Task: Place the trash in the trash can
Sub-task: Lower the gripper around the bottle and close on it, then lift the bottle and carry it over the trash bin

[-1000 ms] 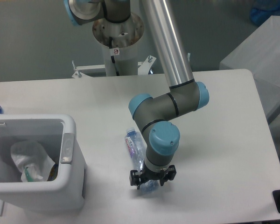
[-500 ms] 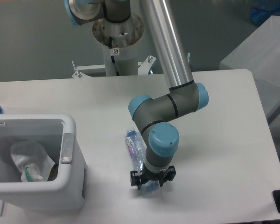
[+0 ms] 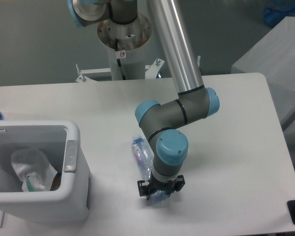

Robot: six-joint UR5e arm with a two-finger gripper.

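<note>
The crushed bottle (image 3: 143, 158) lies flat on the white counter (image 3: 236, 147), to the right of the trash can (image 3: 71, 162) and apart from it. Its long axis runs from the upper left to the lower right, and the nearer end goes under the wrist of the arm. The pincer (image 3: 160, 192) points straight down over this nearer end. The fingers are on both sides of the bluish tip, but the wrist hides the contact, so I cannot tell if they are already closed on the bottle or only around it.

The plastic wrapper (image 3: 32, 169) is already inside the trash can, at the bottom, so in my judgement only the bottle remains.

The bottle looks empty and thin, so it should be very light. It is also soft: crushed plastic gives way under pressure and can spring back or slide between smooth fingers. A hold at the end means the long body will hang down or swing when it is lifted. I think the stiffer part near the cap or the base is the better place, with a firm closing. The trash can opening is much wider than the bottle.
</note>
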